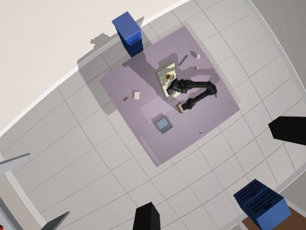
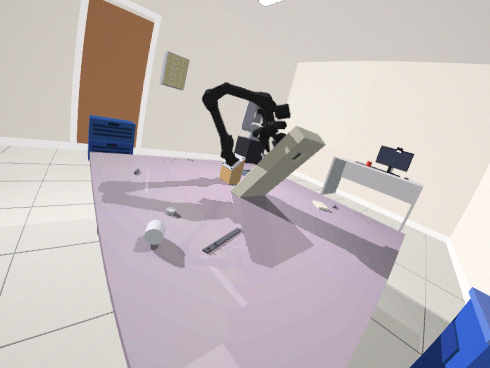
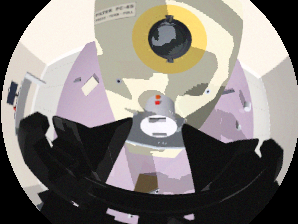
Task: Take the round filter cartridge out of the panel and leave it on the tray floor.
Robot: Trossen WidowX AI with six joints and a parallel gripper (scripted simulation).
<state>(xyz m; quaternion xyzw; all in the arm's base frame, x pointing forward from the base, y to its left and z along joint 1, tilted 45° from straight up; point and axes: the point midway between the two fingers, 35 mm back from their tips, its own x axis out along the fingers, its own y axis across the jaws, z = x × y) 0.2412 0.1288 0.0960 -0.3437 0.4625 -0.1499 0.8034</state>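
Observation:
The beige service panel (image 1: 162, 72) (image 2: 280, 162) (image 3: 120, 50) stands tilted on the purple table. The round filter cartridge (image 1: 168, 75) (image 3: 166, 36), pale with two slots, sits out of the panel on the grey ledge below the empty yellow-ringed socket. My gripper (image 1: 170, 89) (image 2: 265, 133) (image 3: 157, 124) is open and empty. It faces the panel with the cartridge just ahead, between its open fingers, and does not touch it. The grey-blue tray (image 1: 155, 120) lies on the table in front of the panel, apart from the arm. The cartridge is hidden in the exterior view.
The arm's wooden base block (image 1: 180, 108) (image 2: 231, 173) stands beside the panel. A white cylinder (image 2: 155, 231), a small puck (image 2: 171, 211), a dark bar (image 2: 221, 240) (image 1: 183, 60) and a cream block (image 1: 136, 94) lie loose on the table. A blue cabinet (image 1: 128, 32) stands at the table's far edge.

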